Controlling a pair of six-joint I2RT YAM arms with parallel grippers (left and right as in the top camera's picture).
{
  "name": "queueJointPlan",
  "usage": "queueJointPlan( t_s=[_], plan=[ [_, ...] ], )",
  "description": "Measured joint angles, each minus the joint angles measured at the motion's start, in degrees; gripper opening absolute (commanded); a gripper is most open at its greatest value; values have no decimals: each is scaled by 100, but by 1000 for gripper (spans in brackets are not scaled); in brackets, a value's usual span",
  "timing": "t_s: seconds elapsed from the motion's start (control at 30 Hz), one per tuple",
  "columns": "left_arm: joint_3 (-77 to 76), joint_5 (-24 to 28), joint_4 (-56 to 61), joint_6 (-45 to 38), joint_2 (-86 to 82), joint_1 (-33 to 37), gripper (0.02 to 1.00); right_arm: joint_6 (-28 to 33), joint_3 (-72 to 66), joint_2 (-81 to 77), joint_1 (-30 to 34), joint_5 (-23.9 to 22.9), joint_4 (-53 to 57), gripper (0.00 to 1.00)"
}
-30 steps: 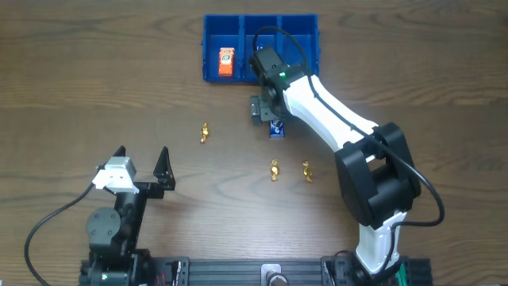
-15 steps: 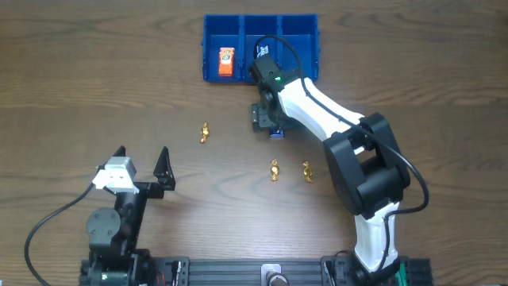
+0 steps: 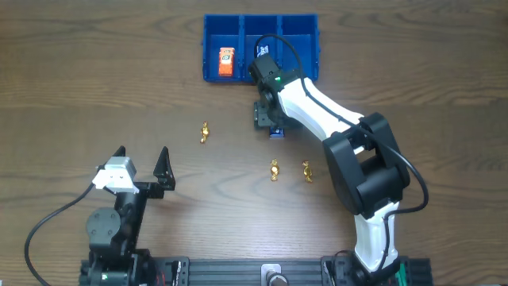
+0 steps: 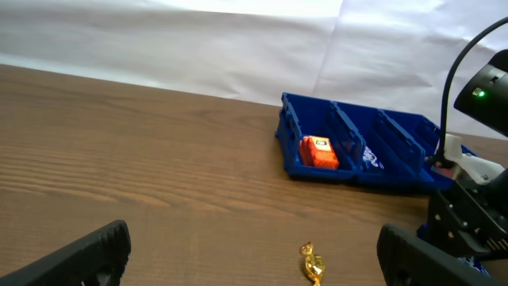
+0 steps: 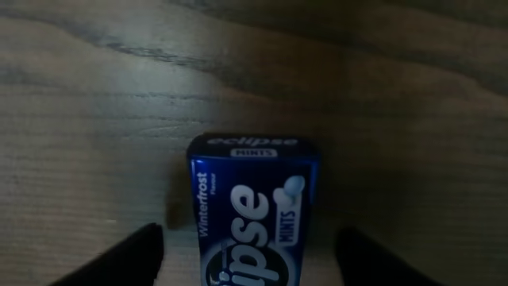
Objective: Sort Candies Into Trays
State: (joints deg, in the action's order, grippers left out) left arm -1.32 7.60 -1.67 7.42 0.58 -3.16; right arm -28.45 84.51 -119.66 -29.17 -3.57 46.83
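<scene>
Mint box [image 5: 254, 218] sits inside right hand [image 5: 250, 238], spread wide, gap either side; nothing gripped.

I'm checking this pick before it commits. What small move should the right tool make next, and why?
Probably shut the right tool on the mint box. In the right wrist view, its fingers sit open on either side of the box, which lies flat on the table, outside the blue tray.

Robot lab bench: wood tabletop [image 3: 79, 79], white backdrop [image 4: 159, 40] behind.
</scene>
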Motion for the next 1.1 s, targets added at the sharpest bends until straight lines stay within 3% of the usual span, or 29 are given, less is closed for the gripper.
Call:
queueJointPlan(
  t_s=[0.07,0.5,0.93,1.1],
  plan=[
    [0,0,0,0,0,2,998,-4,0,0,0,9,-20,503],
    [0,-2,0,0,0,0,998,-111,7,-57,0,13,-24,233],
    [0,-2,0,0,0,0,998,-118,4,247,-13,15,44,187],
    [0,0,0,0,0,2,998,-116,772,824,-28,-120,739,183]
  ],
)
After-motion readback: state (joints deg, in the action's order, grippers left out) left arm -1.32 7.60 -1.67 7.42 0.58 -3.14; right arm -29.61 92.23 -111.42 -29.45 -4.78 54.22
